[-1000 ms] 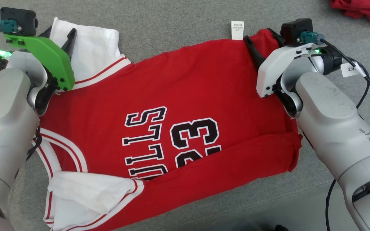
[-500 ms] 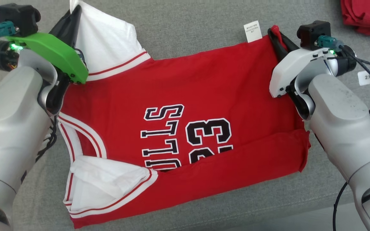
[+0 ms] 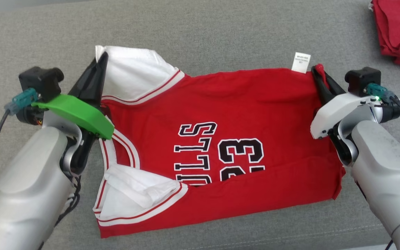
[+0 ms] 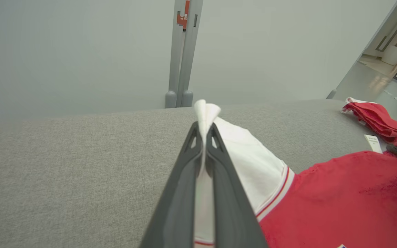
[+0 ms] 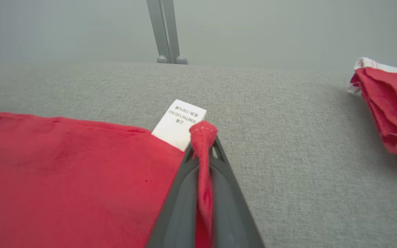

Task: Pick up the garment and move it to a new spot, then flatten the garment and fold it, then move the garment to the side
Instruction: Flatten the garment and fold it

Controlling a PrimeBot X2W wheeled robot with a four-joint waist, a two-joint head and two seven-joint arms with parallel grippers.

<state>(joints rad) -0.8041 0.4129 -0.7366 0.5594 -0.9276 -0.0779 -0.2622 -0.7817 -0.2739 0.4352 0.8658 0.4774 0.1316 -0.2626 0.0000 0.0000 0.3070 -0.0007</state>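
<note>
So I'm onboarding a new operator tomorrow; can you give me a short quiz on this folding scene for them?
1. True or false: the left claw is shut on the white sleeve of the jersey.
2. What does the right claw pinch? A: nothing. B: a red corner of the jersey. C: the white sleeve.
3. Fill in: the printed number on the jersey reads ___.
Key: 1 true; 2 B; 3 23.
</note>
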